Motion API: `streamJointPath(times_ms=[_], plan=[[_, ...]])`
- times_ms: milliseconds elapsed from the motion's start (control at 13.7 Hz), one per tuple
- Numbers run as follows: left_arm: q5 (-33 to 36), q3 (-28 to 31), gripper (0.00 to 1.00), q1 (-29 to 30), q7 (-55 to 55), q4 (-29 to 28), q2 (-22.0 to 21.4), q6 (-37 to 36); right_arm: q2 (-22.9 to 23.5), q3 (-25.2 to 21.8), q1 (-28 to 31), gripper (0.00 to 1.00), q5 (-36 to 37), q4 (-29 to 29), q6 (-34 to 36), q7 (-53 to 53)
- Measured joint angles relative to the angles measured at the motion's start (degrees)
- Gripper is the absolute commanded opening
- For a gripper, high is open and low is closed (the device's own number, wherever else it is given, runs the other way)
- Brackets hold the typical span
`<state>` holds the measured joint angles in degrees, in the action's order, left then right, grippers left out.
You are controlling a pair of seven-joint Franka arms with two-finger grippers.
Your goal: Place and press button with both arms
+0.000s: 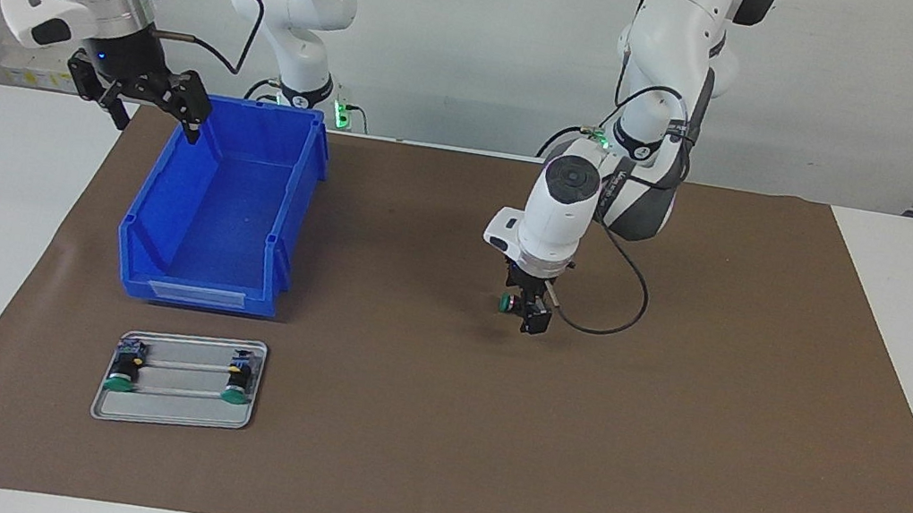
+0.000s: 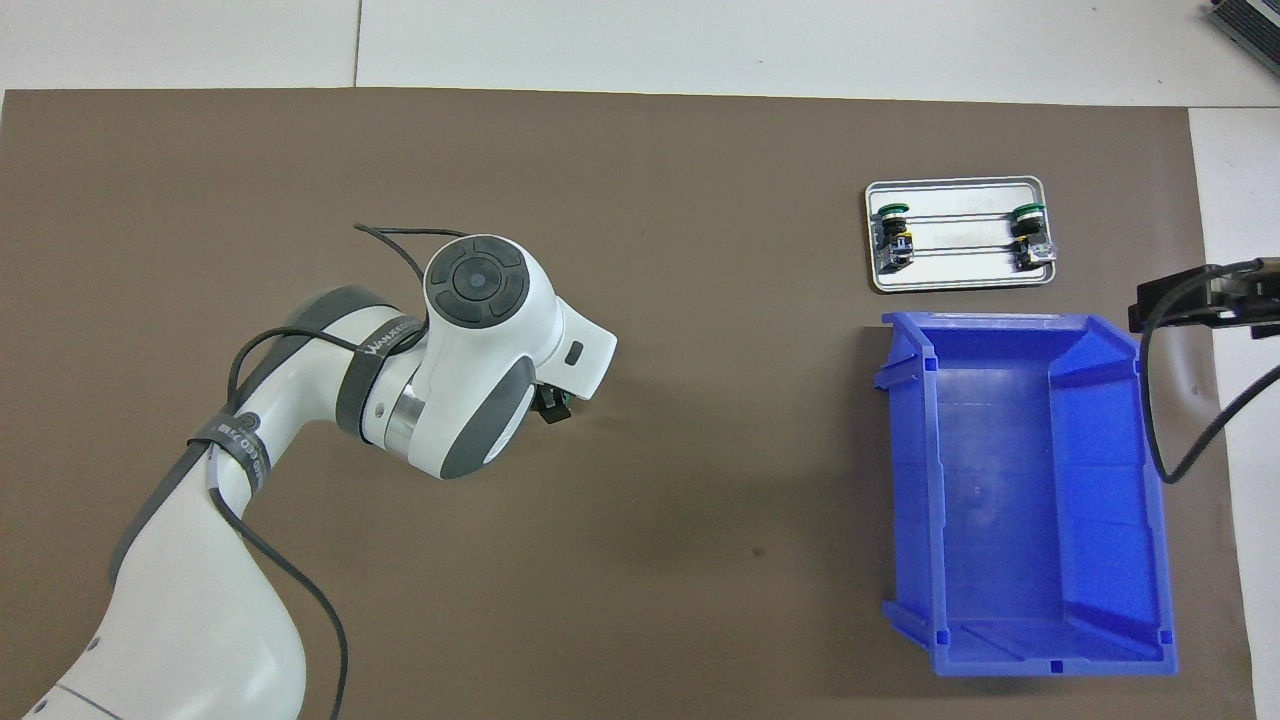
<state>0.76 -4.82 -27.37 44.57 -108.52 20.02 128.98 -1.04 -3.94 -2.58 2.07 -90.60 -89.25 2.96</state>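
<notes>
Green cap turned toward the right arm's end, the button (image 1: 510, 303) sits at the tips of the left gripper (image 1: 527, 312), which hangs low over the middle of the brown mat (image 1: 668, 415) and is open, not yet holding the button's black body. The overhead view hides the fingers under the wrist, so the button's place at the tips is a judgement from the facing view alone. The button's long axis lies roughly level, along the counter's length, so it points the way it likely has to travel. The metal tray (image 1: 176, 407), with two other buttons (image 1: 121, 378) lying on its rails, is well apart toward the right arm's end and farther from the robots than the blue bin (image 1: 198, 290). The right gripper (image 1: 158, 123) waits released, jaws spread, above the bin's corner nearest the tray. That arm is the closer one to the tray, so the carrying falls to the left arm and the pressing probably to the right.
</notes>
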Motion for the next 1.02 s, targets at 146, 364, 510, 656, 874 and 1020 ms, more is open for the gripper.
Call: streamJointPath(times_ms=[146, 364, 510, 656, 874, 1020], plan=[[-0.8, 0.1, 0.94, 0.0, 1.3, -2.1, -0.2, 1.9, -0.2, 0.0, 0.0, 1.0, 0.0, -0.2, 0.1, 0.0], [-2.5, 0.1, 0.94, 0.0, 3.6, -3.9, -0.7, 3.0, -0.4, 0.0, 0.0, 1.0, 0.0, 0.2, 3.1, 0.0], [-2.7, 0.1, 0.94, 0.0, 4.0, -6.6, -1.2, 7.6, -0.6, 0.0, 0.0, 1.0, 0.0, 0.5, 3.6, 0.0], [-2.8, 0.0, 0.94, 0.0, 4.1, -9.5, -1.4, 12.5, -0.6, 0.0, -0.1, 1.0, 0.0, 0.6, 3.6, 0.0], [-3.1, -0.1, 0.92, 0.0, 4.2, -11.0, -2.0, 15.2, -0.6, 0.0, -0.1, 1.0, 0.0, 0.6, 3.6, 0.0], [-3.9, -0.4, 0.91, -0.1, 4.2, -11.1, -2.2, 15.7, -0.6, 0.0, -0.2, 1.0, 0.0, 0.6, 3.6, 0.0]])
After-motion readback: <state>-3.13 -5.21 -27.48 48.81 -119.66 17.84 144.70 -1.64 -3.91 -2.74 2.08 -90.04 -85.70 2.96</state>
